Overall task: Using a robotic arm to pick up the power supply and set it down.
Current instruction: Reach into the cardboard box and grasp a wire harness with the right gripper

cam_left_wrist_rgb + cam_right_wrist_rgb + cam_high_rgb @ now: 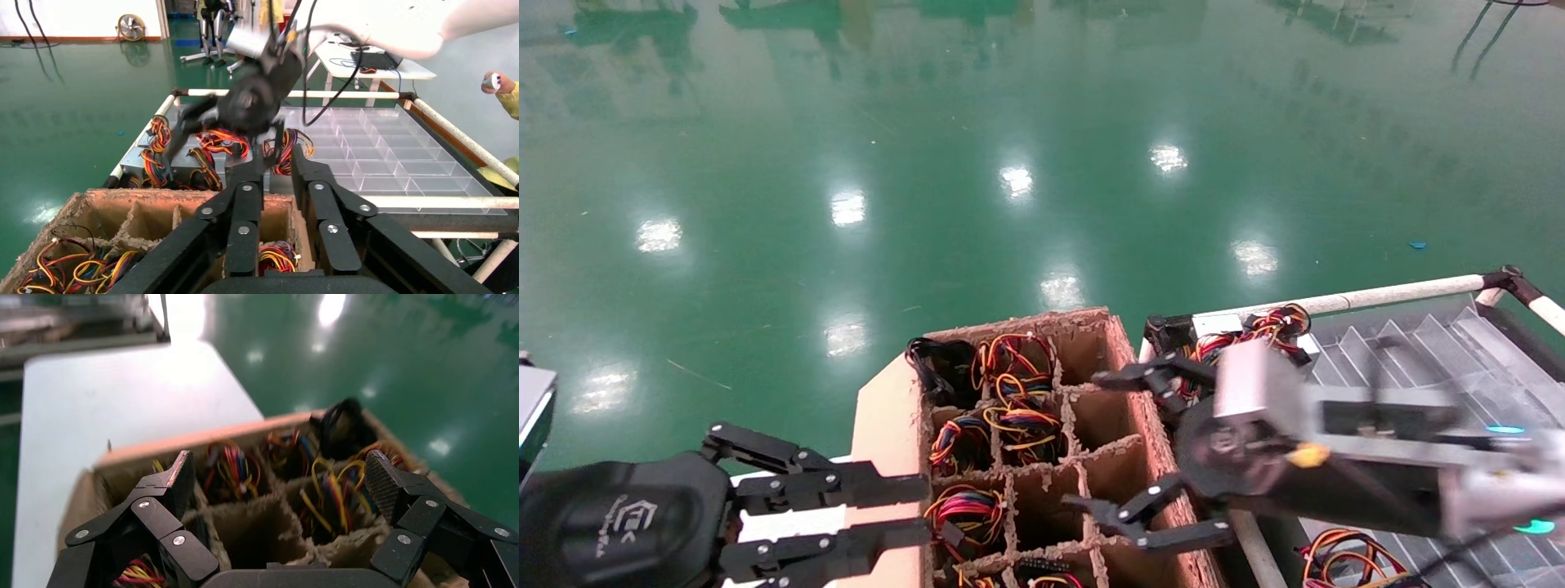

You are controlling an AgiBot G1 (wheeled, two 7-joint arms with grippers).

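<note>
The right claw (1120,456), black with thin linkage fingers on a silver-grey boxy wrist, hangs spread wide and empty over the right-hand columns of a brown cardboard box (878,425). Rough, fibrous dividers split the box into square cells; several hold coiled bundles of yellow, orange, red and black wires (1017,408), while the cells under the claw look bare. The left claw (903,514) sits low at the box's near left corner, its two flat black fingers nearly parallel with a narrow gap between them, holding nothing. To the right of the box, a grey metal power supply (183,164) with looped coloured wires lies with others like it at the near edge of a clear plastic tray (379,153) moulded into ribbed compartments, framed by pale round rails (1393,292). Glossy green floor (1009,122) surrounds everything.
</note>
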